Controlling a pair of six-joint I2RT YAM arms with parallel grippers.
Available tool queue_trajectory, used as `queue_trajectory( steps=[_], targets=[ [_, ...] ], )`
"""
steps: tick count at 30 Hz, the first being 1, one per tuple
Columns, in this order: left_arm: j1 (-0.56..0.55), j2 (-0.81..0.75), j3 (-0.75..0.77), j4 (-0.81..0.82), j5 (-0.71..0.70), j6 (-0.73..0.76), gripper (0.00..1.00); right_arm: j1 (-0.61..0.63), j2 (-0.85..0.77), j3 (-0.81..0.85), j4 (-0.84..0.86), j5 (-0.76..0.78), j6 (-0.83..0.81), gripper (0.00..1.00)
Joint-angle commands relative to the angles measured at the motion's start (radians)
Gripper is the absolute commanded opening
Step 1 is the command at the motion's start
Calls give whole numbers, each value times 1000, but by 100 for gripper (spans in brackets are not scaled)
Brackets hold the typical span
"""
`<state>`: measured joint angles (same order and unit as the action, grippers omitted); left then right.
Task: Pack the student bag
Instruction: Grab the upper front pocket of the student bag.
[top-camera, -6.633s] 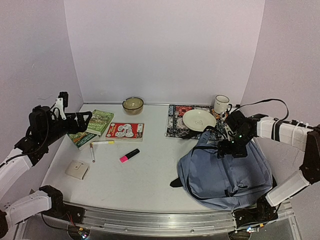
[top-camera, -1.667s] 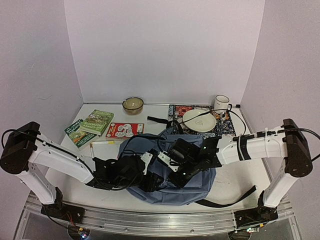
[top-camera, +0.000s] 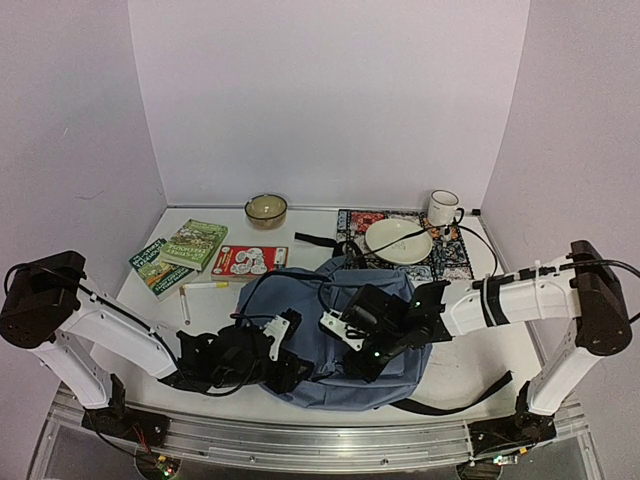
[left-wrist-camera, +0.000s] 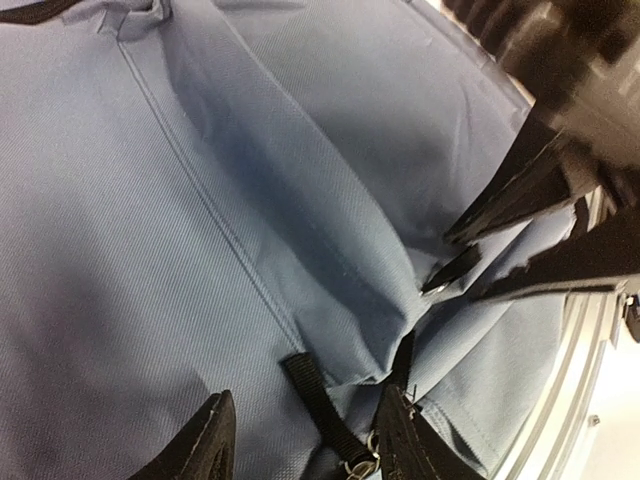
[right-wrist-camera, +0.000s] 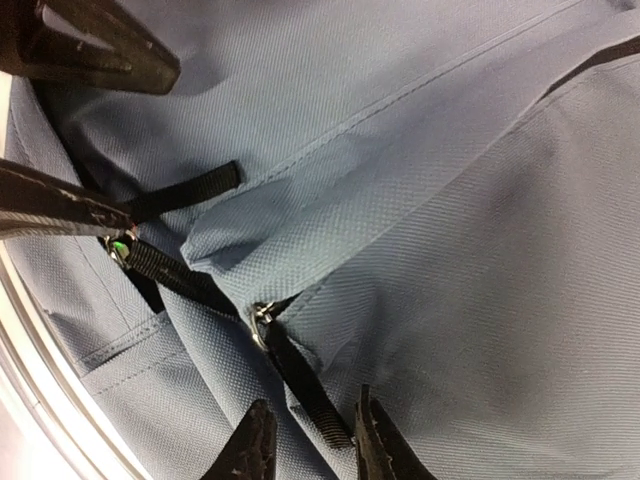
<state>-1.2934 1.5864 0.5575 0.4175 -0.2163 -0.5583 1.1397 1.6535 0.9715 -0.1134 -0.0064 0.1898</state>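
Note:
The student bag (top-camera: 395, 300) is a blue-grey backpack lying flat at the front middle of the table. My left gripper (top-camera: 290, 355) is low over its near-left part, and my right gripper (top-camera: 345, 345) is just to the right, facing it. In the left wrist view my left gripper (left-wrist-camera: 305, 445) is open, with a black zipper pull strap (left-wrist-camera: 318, 395) between the jaws. The right gripper's fingers (left-wrist-camera: 520, 195) show beyond. In the right wrist view my right gripper (right-wrist-camera: 310, 450) is narrowly open astride another black zipper pull (right-wrist-camera: 298, 380) with a metal ring.
Two green books (top-camera: 196, 243) and a red book (top-camera: 250, 261) lie at the back left, with two pens (top-camera: 205, 286) in front of them. A bowl (top-camera: 266, 209), a mug (top-camera: 443, 209) and a plate (top-camera: 398, 241) on a patterned mat (top-camera: 455, 255) stand at the back. A black strap (top-camera: 450, 405) trails front right.
The bag has gone from the right side to the front middle, and both arms have come down onto it. Over the last moments the left gripper has drawn slightly toward the front left.

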Motion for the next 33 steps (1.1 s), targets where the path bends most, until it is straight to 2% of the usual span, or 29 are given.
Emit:
queue_trajectory(
  steps=[1, 10, 20, 26, 33],
  targets=[
    [-2, -12, -4, 56, -7, -11, 51, 2, -7, -11, 17, -18, -24, 30],
    [-3, -18, -13, 70, 3, -11, 51, 3, 18, -1, 22, 70, -23, 23],
    [-3, -20, -19, 87, 15, -10, 50, 2, 55, 9, 21, 36, -30, 20],
    [-3, -19, -21, 103, 27, -7, 50, 3, 40, 29, 16, 48, -36, 4],
    [-3, -9, -22, 143, 36, 6, 50, 3, -23, 74, -14, 64, -39, 0]
  ],
)
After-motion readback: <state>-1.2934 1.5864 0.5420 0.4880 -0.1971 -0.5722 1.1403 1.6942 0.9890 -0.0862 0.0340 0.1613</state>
